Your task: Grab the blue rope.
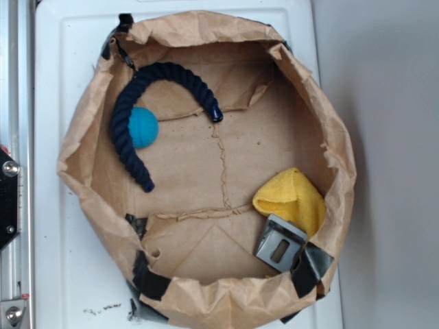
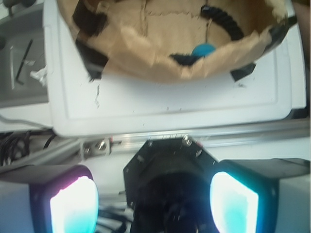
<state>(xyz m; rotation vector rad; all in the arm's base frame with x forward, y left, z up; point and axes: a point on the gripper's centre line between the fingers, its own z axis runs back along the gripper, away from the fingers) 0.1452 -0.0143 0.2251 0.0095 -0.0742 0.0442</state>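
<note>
**A:** Since the blue rope (image 1: 134,110) is what we're after: it's curled like a horseshoe in the far-left part of the paper-lined bin (image 1: 206,31), wrapped round a bright blue ball (image 1: 142,127) that touches its inner curve. One glossy end points toward the middle, the other toward the near-left wall.

**B:** And the gripper (image 2: 154,201)? In the wrist view its pads (image 2: 74,206) sit wide apart with nothing between them, well outside the bin over the robot's black base.

**A:** So I'd say it's the approach step, nothing grabbed yet. Next move probably needs clearing the crumpled rim, then dropping onto the arch, away from the ball. The yellow cloth (image 1: 291,199) and metal bracket (image 1: 280,245) at the near right are well clear.
</note>
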